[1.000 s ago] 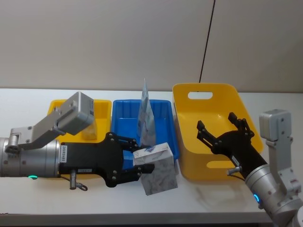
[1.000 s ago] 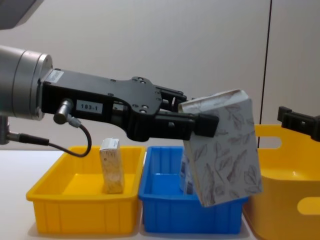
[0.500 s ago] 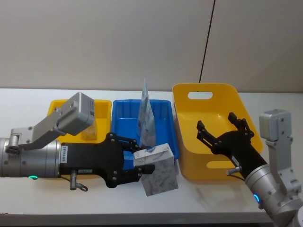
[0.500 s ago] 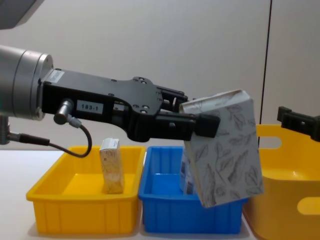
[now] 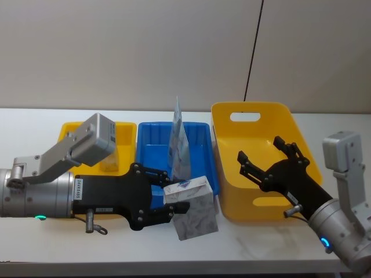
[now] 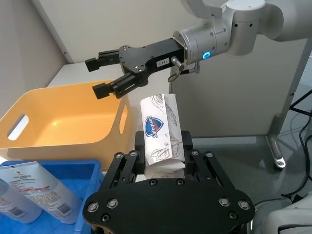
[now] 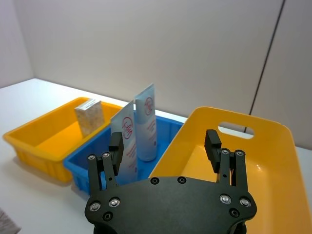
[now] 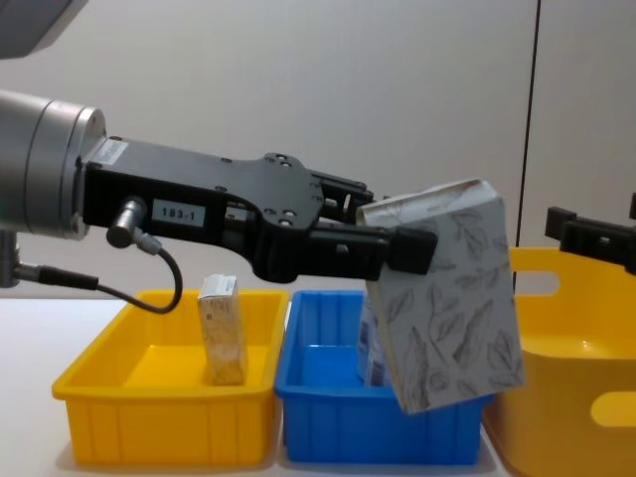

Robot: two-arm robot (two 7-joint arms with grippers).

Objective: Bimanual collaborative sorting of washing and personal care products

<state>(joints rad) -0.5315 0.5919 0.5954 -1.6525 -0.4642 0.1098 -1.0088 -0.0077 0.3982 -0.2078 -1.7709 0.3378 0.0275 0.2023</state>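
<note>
Two arms out, one leaf-print pack in the air.
The left gripper (image 5: 175, 197) is clamped on the whitish pack (image 8: 447, 298) and holds it tilted, just in front of the blue tray (image 5: 152, 146), where pale-blue pouches (image 5: 179, 145) stand upright. The right gripper (image 5: 259, 149) hovers over the big yellow bin (image 5: 255, 111) with its fingers spread wide. A small package (image 8: 223, 333) stands in the yellow tray (image 8: 149, 397).

Chest cam: the leaf-print pack (image 8: 452, 298) blocks most of the pouches (image 8: 369, 350) in the blue tray (image 8: 378, 434), and the right gripper's fingers (image 8: 588, 237) run off the right edge. From the head, the left arm's camera block (image 5: 93, 138) covers part of the small box (image 5: 109, 164) in the yellow tray (image 5: 126, 142).
</note>
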